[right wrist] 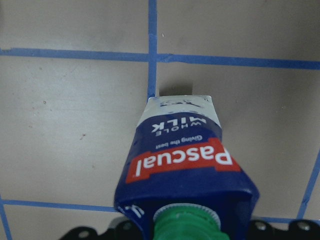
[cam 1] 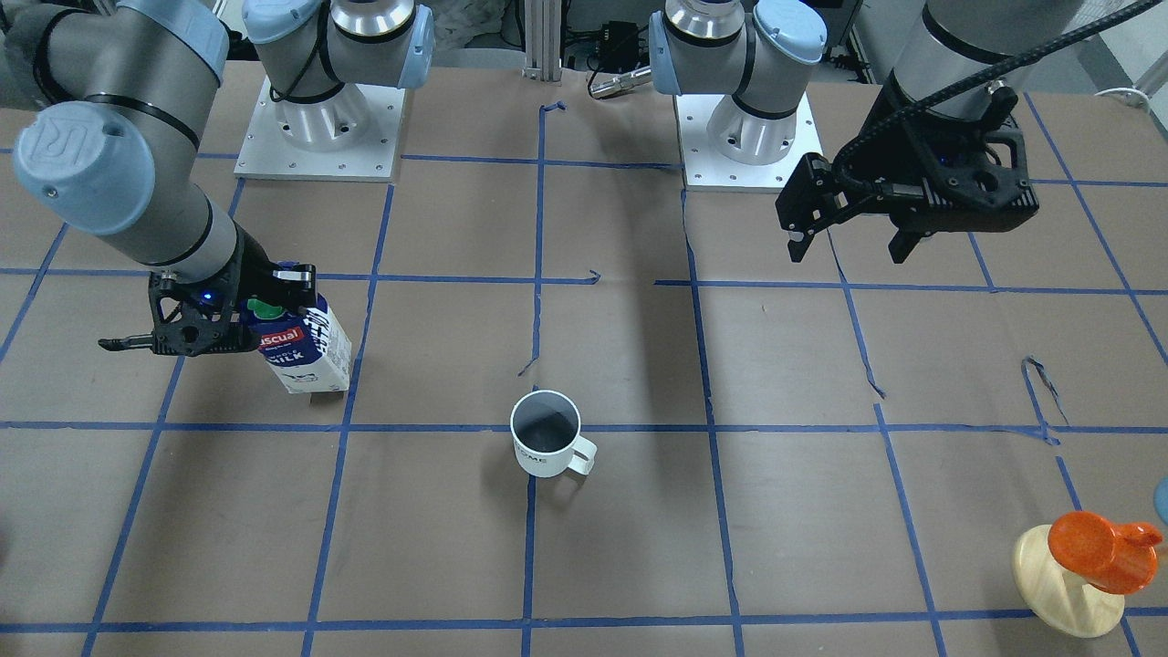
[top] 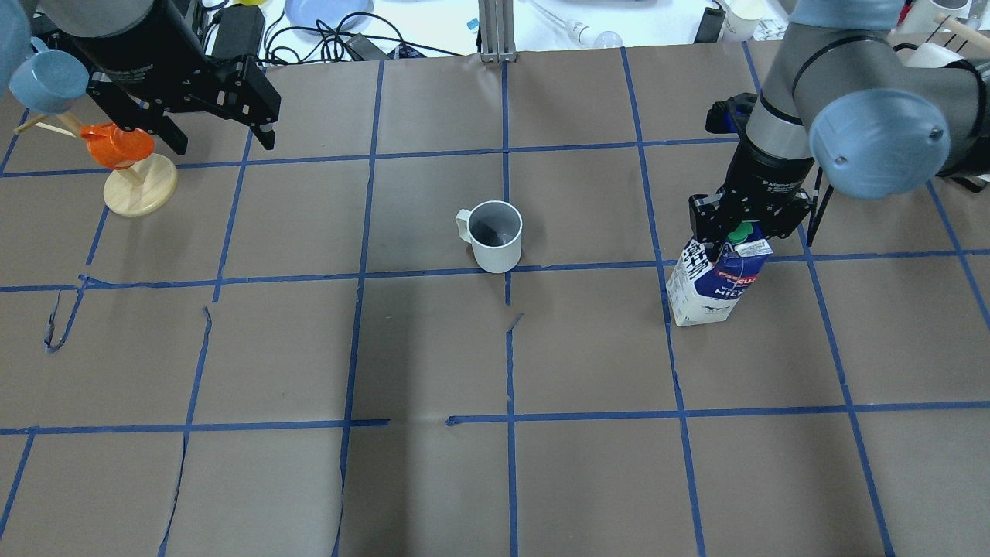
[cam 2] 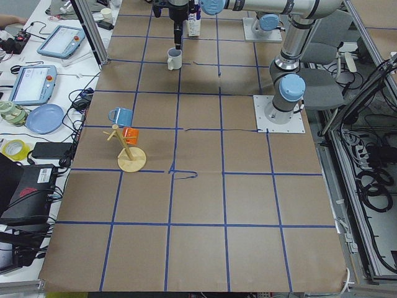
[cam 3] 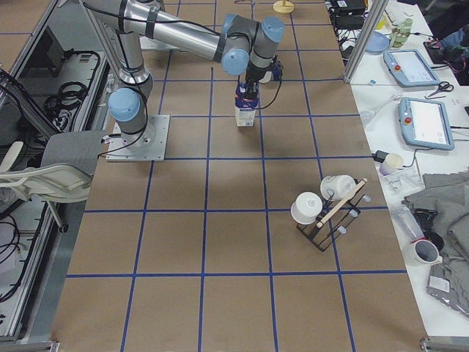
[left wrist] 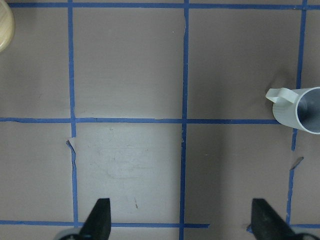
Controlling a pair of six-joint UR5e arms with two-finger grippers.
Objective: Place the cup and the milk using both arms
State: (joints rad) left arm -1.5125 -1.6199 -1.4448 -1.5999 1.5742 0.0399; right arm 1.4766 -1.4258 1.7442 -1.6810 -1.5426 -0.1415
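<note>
The white cup [cam 1: 546,433] stands upright near the table's middle, handle toward the robot's left; it also shows in the overhead view [top: 495,236] and at the right edge of the left wrist view [left wrist: 300,107]. The blue and white milk [cam 1: 306,351] stands on the table on the robot's right side [top: 715,282]. My right gripper [cam 1: 265,306] is shut on the milk's top by the green cap [right wrist: 185,222]. My left gripper [cam 1: 849,246] is open and empty, high above the table, well off to the cup's side [left wrist: 182,220].
A wooden stand [top: 139,186] with an orange cup [top: 116,145] and a blue cup [top: 46,77] stands under and beside my left gripper. Blue tape lines grid the brown paper. A rack with white mugs [cam 3: 326,209] stands on the table's right end.
</note>
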